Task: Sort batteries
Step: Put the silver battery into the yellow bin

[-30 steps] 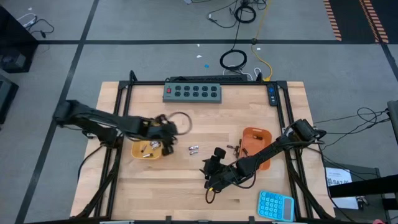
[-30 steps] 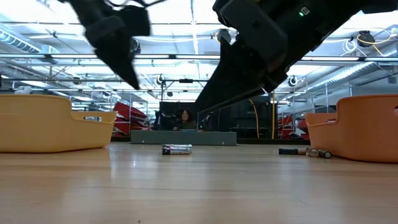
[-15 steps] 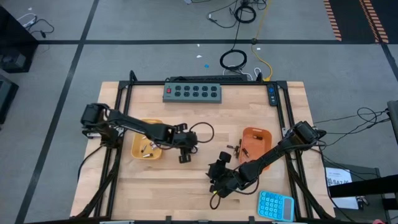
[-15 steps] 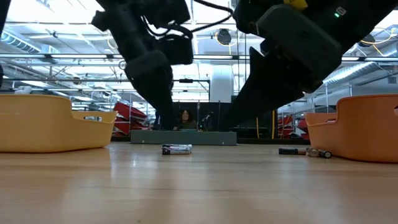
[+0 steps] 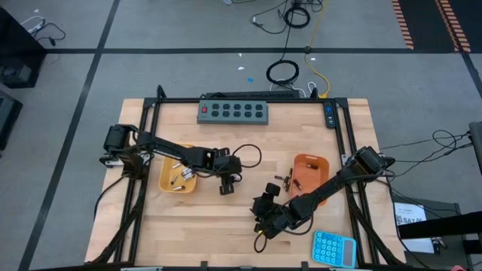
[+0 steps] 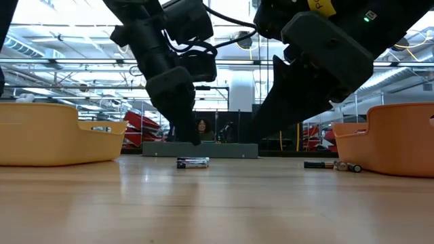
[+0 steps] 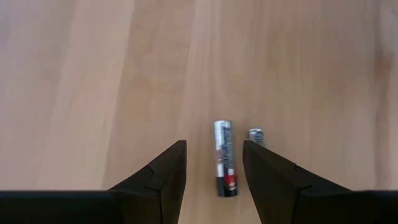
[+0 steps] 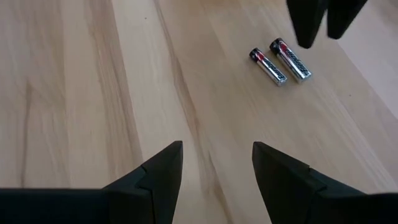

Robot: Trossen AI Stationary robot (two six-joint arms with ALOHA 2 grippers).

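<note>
Fingers of my left gripper (image 7: 214,171) stand apart and hold nothing. They point down at the wooden table (image 5: 248,147), and between their tips I see a silver battery (image 7: 223,158) lying on the wood. A second, shorter battery (image 7: 256,135) lies just beside it, partly hidden behind one finger. In the high view my left gripper (image 5: 225,185) is over the middle of the table, a little right of the yellow tray (image 5: 166,181), with the two batteries directly under it.

My right gripper (image 8: 214,171) has also its fingers apart, with nothing between them. It hangs above bare wood, nearer to the front edge and to the right of the left one (image 5: 263,218). From its wrist camera the same two silver batteries (image 8: 280,61) show farther off, side by side and nearly touching, with the dark tips of the left gripper (image 8: 317,22) above them.

The yellow tray holds a few batteries (image 5: 180,177). The orange tray (image 5: 318,162) is on the right side, and some small dark batteries (image 5: 283,179) lie on the wood just left of it. A grey switch box (image 5: 233,111) sits at the far edge, and a blue calculator (image 5: 333,248) is at the near right corner.
</note>
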